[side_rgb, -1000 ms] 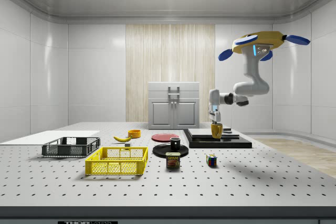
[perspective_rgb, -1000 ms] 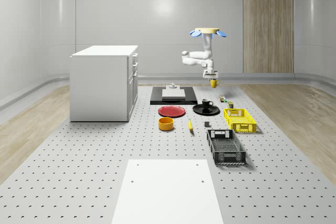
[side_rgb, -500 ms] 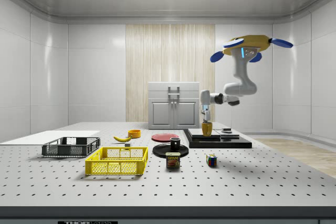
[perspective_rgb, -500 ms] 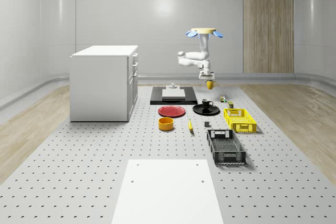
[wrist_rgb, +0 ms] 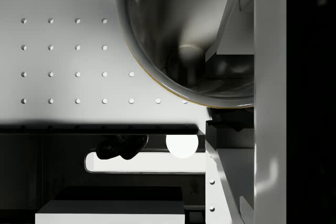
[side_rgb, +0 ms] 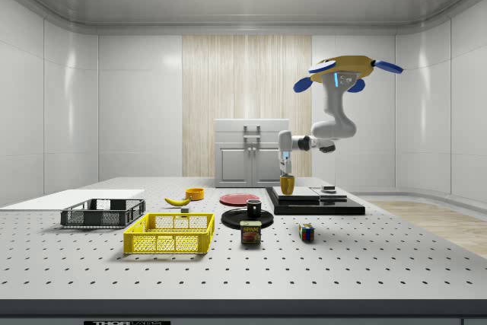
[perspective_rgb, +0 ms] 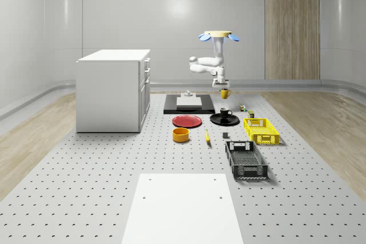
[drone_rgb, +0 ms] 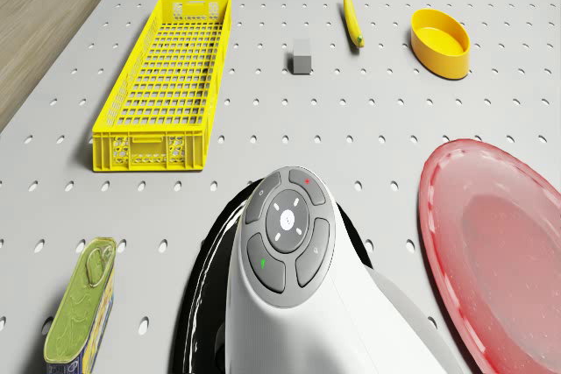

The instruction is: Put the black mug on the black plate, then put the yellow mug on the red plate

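The drone (perspective_rgb: 216, 35) hovers above the table's far side, behind the black plate (perspective_rgb: 224, 121). Its arm hangs down and the gripper (perspective_rgb: 222, 86) is shut on the rim of the yellow mug (perspective_rgb: 224, 93), held upright in the air. From the side, the yellow mug (side_rgb: 287, 184) hangs under the gripper (side_rgb: 286, 170), right of the black plate (side_rgb: 247, 220), in front of the dark platform's left end. The black mug (perspective_rgb: 225, 112) stands on the black plate. The red plate (perspective_rgb: 187, 121) lies bare at the whole-scene view's left of it. The wrist view looks into the mug (wrist_rgb: 178, 35).
A yellow crate (drone_rgb: 166, 81), a black crate (perspective_rgb: 246, 160), a banana (drone_rgb: 351, 17), a yellow bowl (drone_rgb: 441, 41), a can (drone_rgb: 79, 313) and a small grey block (drone_rgb: 301, 59) lie near the plates. A white cabinet (perspective_rgb: 113, 90) stands at the whole-scene view's left.
The drone, arm and held yellow mug have shifted toward the whole-scene view's left, nearer the red plate's side. The mug stays gripped; nothing on the table has moved.
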